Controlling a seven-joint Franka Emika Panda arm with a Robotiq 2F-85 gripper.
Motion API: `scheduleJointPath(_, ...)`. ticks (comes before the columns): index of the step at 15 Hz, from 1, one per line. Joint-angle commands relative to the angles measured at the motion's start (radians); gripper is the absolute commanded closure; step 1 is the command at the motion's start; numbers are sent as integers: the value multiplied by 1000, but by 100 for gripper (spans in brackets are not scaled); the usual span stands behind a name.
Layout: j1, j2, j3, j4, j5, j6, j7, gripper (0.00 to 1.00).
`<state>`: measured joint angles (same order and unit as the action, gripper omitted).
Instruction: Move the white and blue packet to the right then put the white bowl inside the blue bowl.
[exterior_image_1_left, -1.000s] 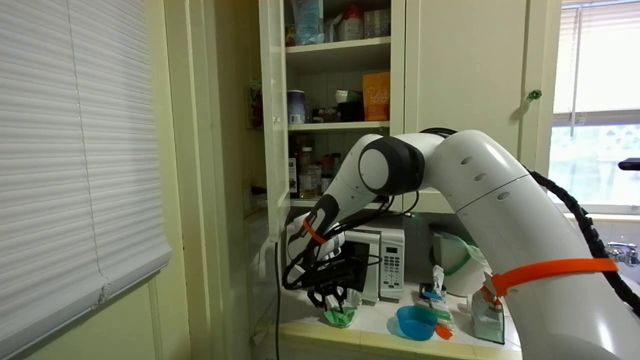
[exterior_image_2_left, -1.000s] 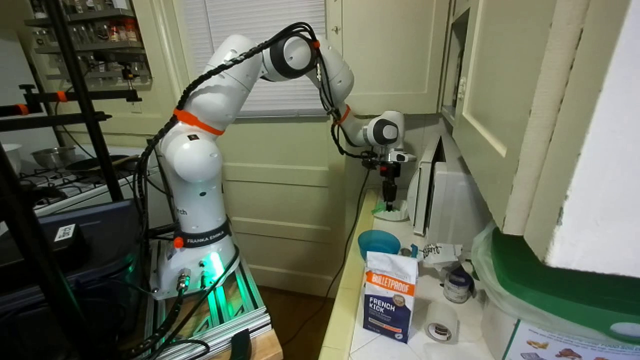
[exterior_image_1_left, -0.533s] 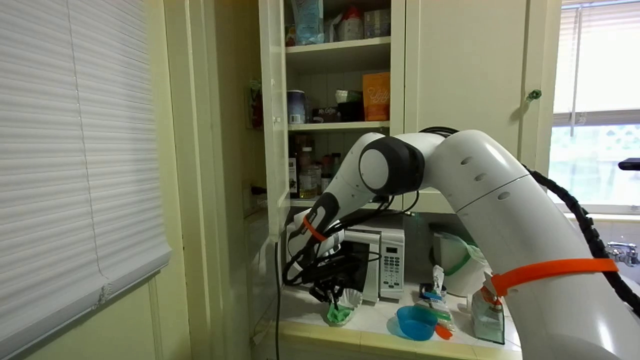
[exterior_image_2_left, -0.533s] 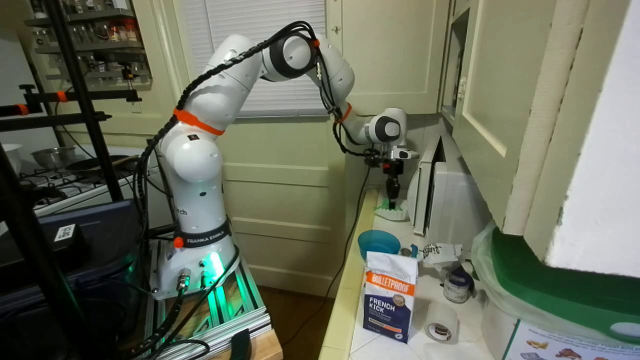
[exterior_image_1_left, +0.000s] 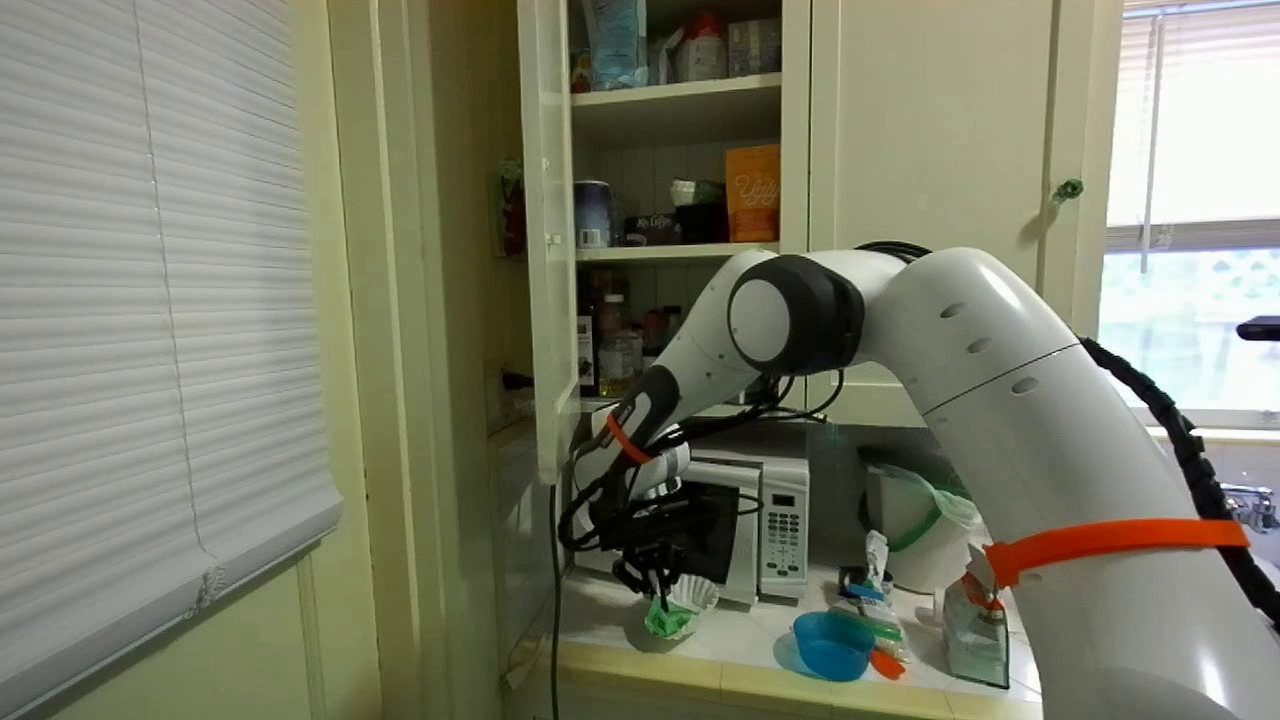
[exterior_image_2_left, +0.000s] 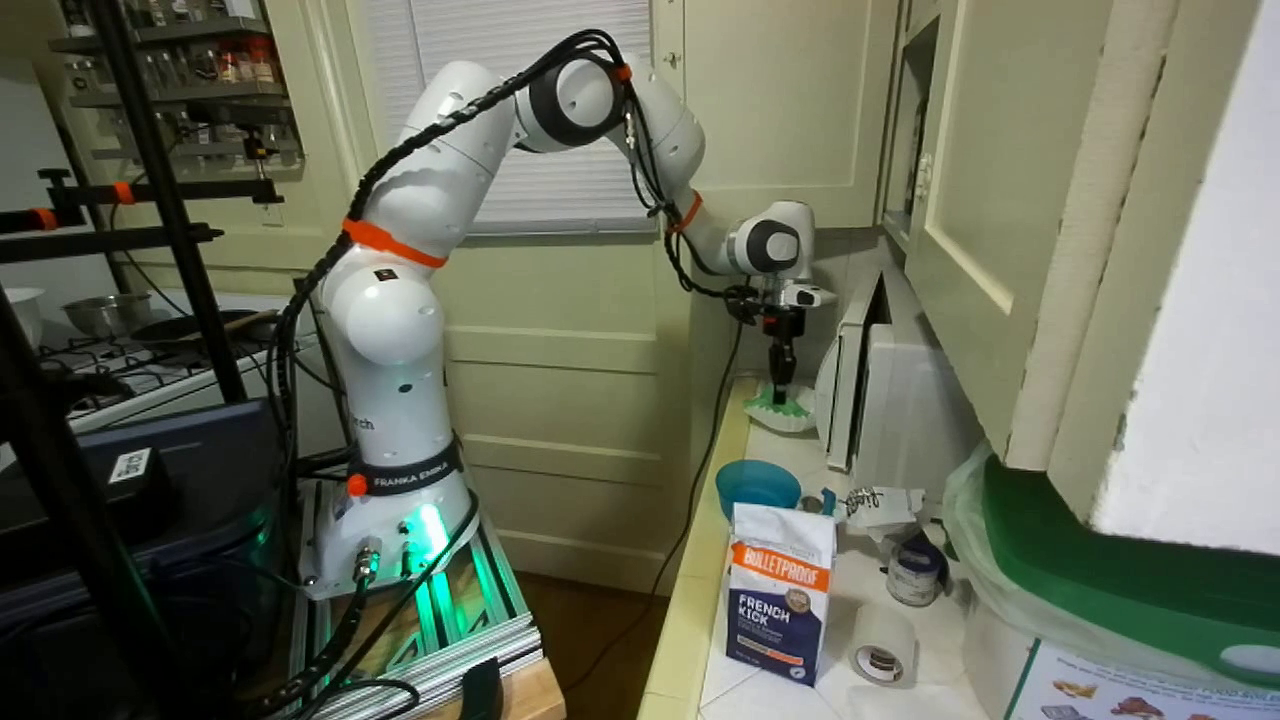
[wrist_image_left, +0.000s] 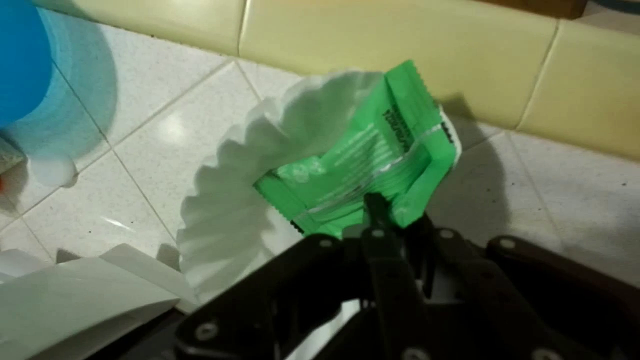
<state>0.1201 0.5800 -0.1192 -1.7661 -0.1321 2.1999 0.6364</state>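
Robotiq gripper (wrist_image_left: 400, 212) pinches the fluted white bowl (wrist_image_left: 237, 195) by its rim, presumably so the base can nest inside the blue bowl (wrist_image_left: 22, 62).

Place: a kitchen.
Microwave (exterior_image_1_left: 744, 545): white, with a keypad (exterior_image_1_left: 785, 530); reference for the positions below.
Open cupboard (exterior_image_1_left: 680, 135): above the microwave; shelves (exterior_image_1_left: 680, 252) carry bottles (exterior_image_1_left: 620, 360), a box (exterior_image_1_left: 652, 230) and an orange packet (exterior_image_1_left: 753, 193).
Counter (exterior_image_1_left: 745, 635): under the microwave; white tiles, yellow edge, bearing a blue bowl (exterior_image_1_left: 834, 645) and, in an exterior view, a white and blue packet (exterior_image_2_left: 780, 595).
Tap (exterior_image_1_left: 1245, 505): well right of the microwave in an exterior view.
Stove (exterior_image_2_left: 165, 388): well left of the microwave in an exterior view; pan (exterior_image_2_left: 185, 336) and metal bowl (exterior_image_2_left: 110, 316) on top.
Rack (exterior_image_2_left: 210, 95): likewise left of the microwave, but higher; small jars (exterior_image_2_left: 232, 67).
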Motion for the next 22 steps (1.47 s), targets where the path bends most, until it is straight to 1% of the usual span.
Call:
scheduleJointPath(1,-24,-106,28,-97,75,-37,-47,97)
scheduleJointPath(5,-42,-192,41,-185,151,-70,-70,97)
scheduleJointPath(12,-73,-357,41,-406,237,-18,-95,97)
scheduleJointPath(17,-108,-457,17,-512,222,6,-67,97)
scheduleJointPath(20,-140,-502,5,-535,226,5,-68,97)
scheduleJointPath(22,-157,-511,-5,-533,200,5,-48,97)
